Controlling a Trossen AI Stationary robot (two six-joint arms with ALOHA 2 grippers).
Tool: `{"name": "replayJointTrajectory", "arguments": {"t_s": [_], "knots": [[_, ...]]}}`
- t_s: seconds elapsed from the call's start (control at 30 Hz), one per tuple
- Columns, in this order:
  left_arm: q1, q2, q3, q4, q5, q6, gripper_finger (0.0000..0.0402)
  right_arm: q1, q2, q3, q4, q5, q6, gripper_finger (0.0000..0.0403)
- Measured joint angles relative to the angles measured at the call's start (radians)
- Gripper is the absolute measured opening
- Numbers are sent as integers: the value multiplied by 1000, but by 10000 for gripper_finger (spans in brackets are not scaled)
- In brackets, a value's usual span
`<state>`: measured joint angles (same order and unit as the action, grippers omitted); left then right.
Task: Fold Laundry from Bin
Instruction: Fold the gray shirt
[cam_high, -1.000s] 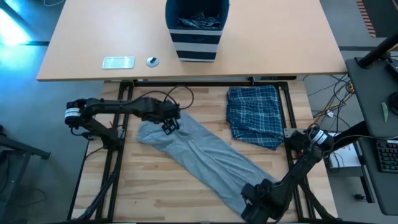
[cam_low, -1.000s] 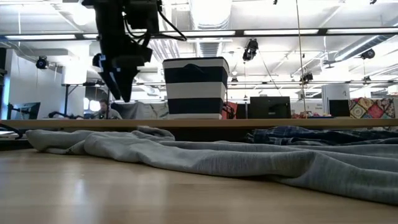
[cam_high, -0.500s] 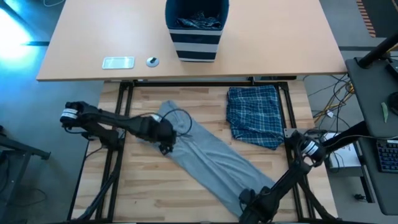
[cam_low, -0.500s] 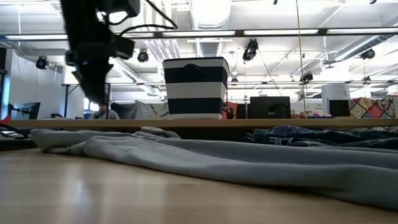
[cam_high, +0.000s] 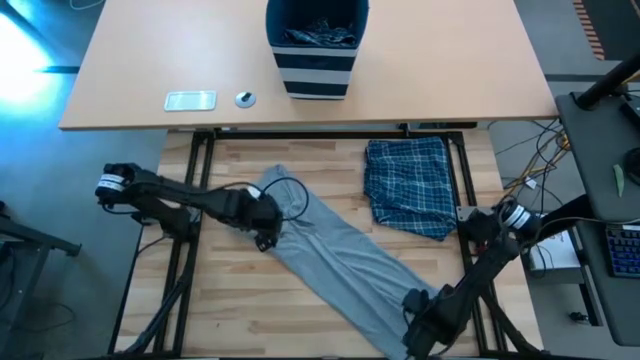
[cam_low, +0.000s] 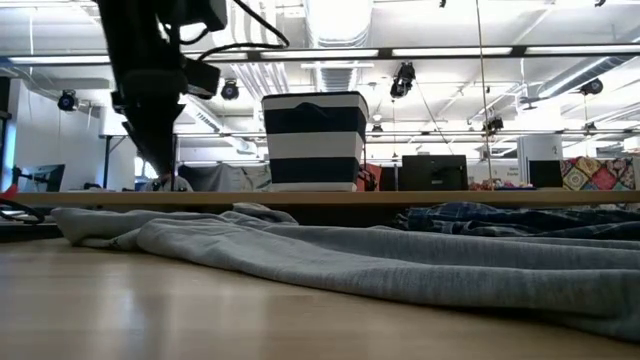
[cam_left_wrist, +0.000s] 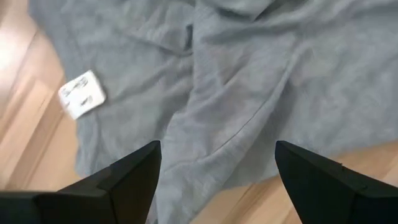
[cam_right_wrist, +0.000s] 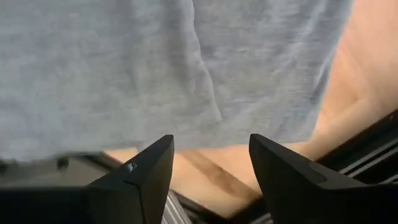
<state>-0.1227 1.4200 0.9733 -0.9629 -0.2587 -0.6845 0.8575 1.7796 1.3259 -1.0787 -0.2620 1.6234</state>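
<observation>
Near the bin-side end of the grey garment (cam_high: 335, 255), the left claw (cam_high: 265, 237) hovers just over the cloth w/ jaws spread wide, nothing in them. Wrist view shows a white tag (cam_left_wrist: 82, 94) on the fabric & creases running from it. The right claw (cam_high: 425, 322) sits at the garment's other end, the end farthest from the bin, jaws parted over the hem, fabric edge just ahead, no grip visible.

Step looks like flattening/spreading the grey piece before a fold. To do it well: both claws should pinch only the top edge at opposite ends, then pull apart gently so the middle wrinkles go; the piece lies diagonal on the counter (cam_high: 240, 310), so squaring it up first would prob. help. Risk: catching 2 layers near the tag end.

The bin (cam_high: 315, 50) stands upright on the far counter, well apart from the grey garment; dark cloth still inside, type unclear. A folded plaid piece (cam_high: 410, 187) lies just beside the grey garment, on the right arm's side.
</observation>
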Motion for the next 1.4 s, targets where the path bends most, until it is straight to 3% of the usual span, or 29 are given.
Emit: {"name": "replayJointTrajectory", "arguments": {"t_s": [0.3,0.6,0.73,1.07,1.2,1.4], "knots": [[47,-1,0,51,60,99,294,-35,-21,-160,273,-63,-70,161],[56,-1,0,55,60,118,283,-35,-36,-202,293,-75,5,98],[57,-1,0,63,60,121,283,-36,-39,-186,273,-90,-18,102],[61,-1,-1,73,60,126,283,-44,-36,-253,329,-131,-45,165],[61,-1,-1,73,60,134,283,-43,-36,-246,339,-131,-45,156],[62,-1,-1,74,60,148,283,-43,-36,-245,337,-131,-39,109]]}}
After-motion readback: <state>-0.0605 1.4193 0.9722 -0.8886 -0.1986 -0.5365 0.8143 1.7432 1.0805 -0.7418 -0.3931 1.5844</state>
